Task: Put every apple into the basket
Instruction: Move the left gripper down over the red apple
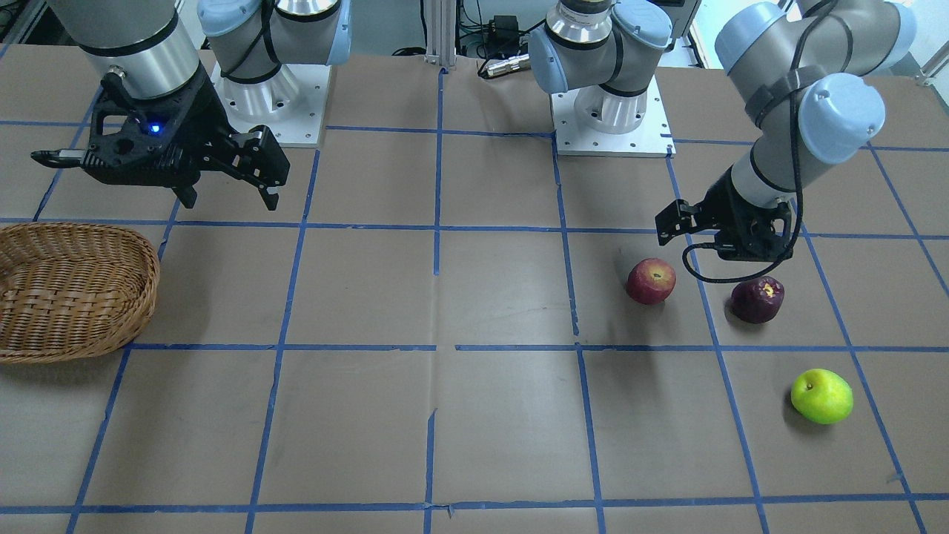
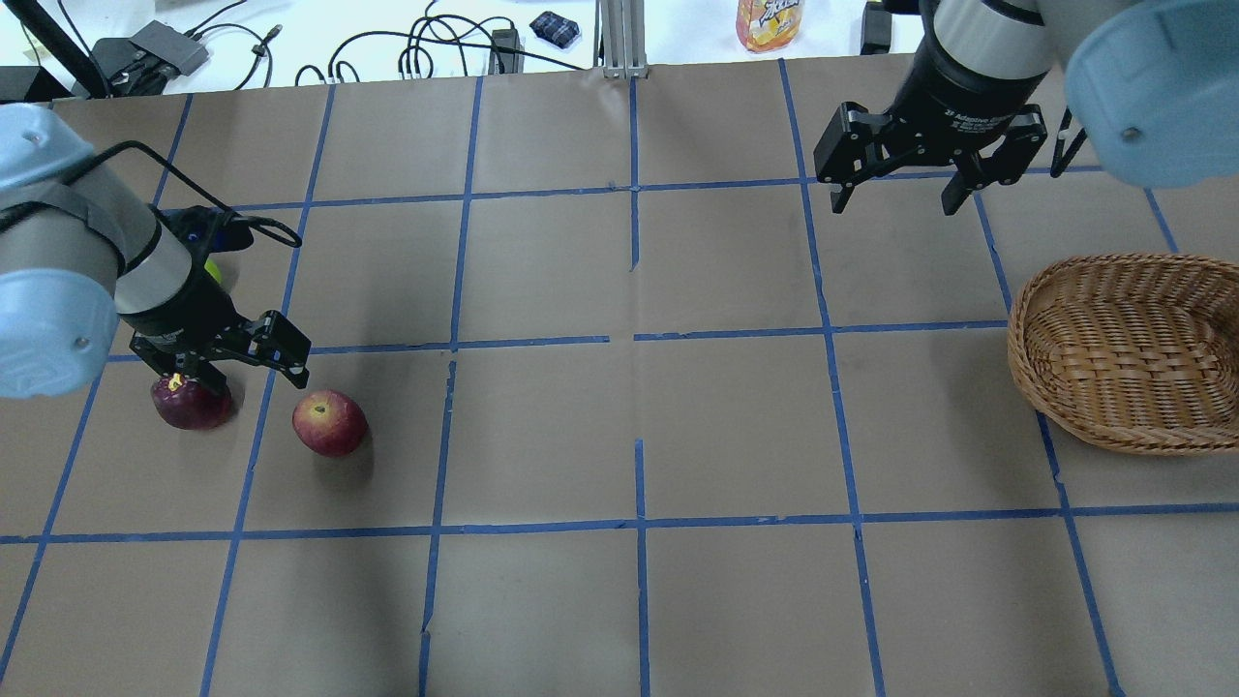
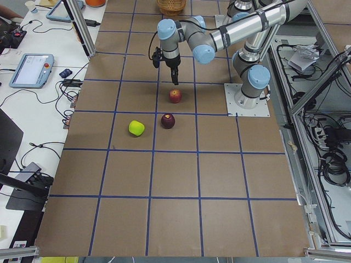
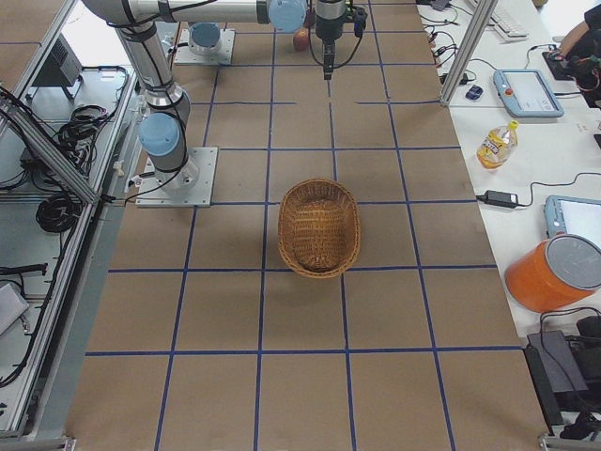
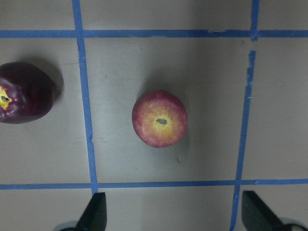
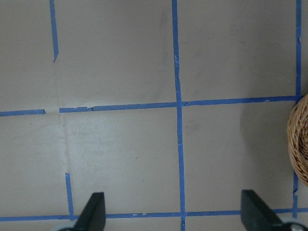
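Note:
Three apples lie on the brown table on my left side. The red apple (image 1: 651,280) (image 2: 329,423) (image 5: 160,119) lies beside the maroon apple (image 1: 756,299) (image 2: 191,404) (image 5: 24,94). The yellow-green apple (image 1: 821,396) (image 3: 136,128) lies farther from my base. My left gripper (image 2: 232,363) (image 1: 723,241) (image 5: 174,214) is open and empty. It hovers between the maroon and red apples, and the red one is centred in its wrist view. The wicker basket (image 2: 1123,348) (image 1: 67,297) (image 4: 319,225) stands empty at my right. My right gripper (image 2: 895,203) (image 1: 230,200) (image 6: 173,216) is open and empty, beside the basket.
Blue tape lines divide the table into squares. The two arm bases (image 1: 267,96) (image 1: 612,111) stand at the table's robot side. An orange drink bottle (image 2: 770,19) and cables lie beyond the far edge. The basket's rim (image 6: 301,139) shows at the right of the right wrist view.

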You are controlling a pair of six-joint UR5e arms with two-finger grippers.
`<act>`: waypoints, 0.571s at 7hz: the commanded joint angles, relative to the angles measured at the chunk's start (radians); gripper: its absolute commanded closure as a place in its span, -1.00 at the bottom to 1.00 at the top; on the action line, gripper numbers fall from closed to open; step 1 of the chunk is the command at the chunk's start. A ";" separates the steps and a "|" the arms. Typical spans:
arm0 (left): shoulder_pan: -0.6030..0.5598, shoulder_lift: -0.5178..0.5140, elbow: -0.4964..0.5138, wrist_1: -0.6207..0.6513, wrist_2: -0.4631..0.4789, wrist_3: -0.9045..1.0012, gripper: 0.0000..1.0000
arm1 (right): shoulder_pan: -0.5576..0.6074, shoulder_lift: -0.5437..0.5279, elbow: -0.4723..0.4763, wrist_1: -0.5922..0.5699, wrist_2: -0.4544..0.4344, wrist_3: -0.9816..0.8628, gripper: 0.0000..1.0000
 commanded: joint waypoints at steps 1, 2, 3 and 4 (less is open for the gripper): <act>0.007 -0.079 -0.062 0.140 -0.024 0.009 -1.00 | -0.002 -0.001 0.008 0.002 -0.001 0.001 -1.00; 0.006 -0.102 -0.070 0.144 -0.070 0.008 -1.00 | -0.002 -0.001 0.005 0.000 0.000 0.001 -1.00; 0.006 -0.118 -0.071 0.144 -0.104 0.008 -1.00 | -0.002 -0.001 0.002 -0.001 0.001 0.001 -1.00; 0.004 -0.136 -0.077 0.148 -0.103 0.009 -1.00 | -0.002 0.001 0.003 -0.004 0.001 0.001 -1.00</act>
